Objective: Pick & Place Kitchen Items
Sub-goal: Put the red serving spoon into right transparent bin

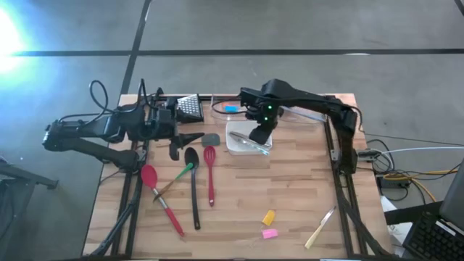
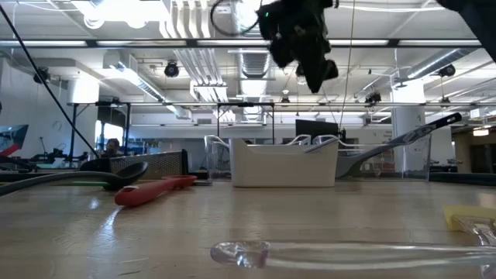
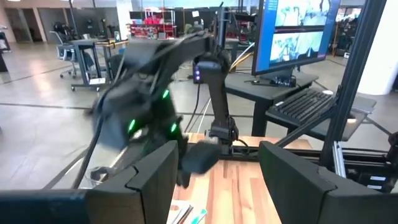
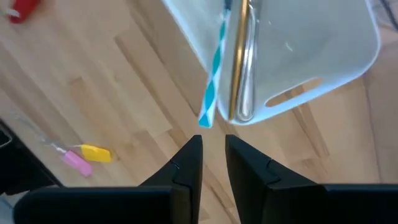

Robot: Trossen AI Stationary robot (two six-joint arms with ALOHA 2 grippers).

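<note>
The white square tray (image 1: pixel 239 147) stands mid-table and holds a teal-striped straw (image 4: pixel 214 74) and a metal utensil (image 4: pixel 239 62), both sticking out over its rim. My right gripper (image 1: pixel 259 135) hangs above the tray, empty; its fingers (image 4: pixel 213 146) are only a narrow gap apart. My left gripper (image 1: pixel 176 139) is open and empty at the table's left (image 3: pixel 217 168), above the utensil heads. Two red utensils (image 1: pixel 210 174) (image 1: pixel 161 194), a black spoon (image 1: pixel 193 190) and a grey spatula (image 1: pixel 211 138) lie flat on the table.
The steel grater (image 1: pixel 190 107) and a blue piece (image 1: pixel 230 109) are at the far edge. Yellow (image 1: pixel 269 217) and pink (image 1: pixel 269 233) pieces and a wooden-handled knife (image 1: pixel 320 230) lie near the front right. A clear utensil (image 2: pixel 333 252) lies at the near edge.
</note>
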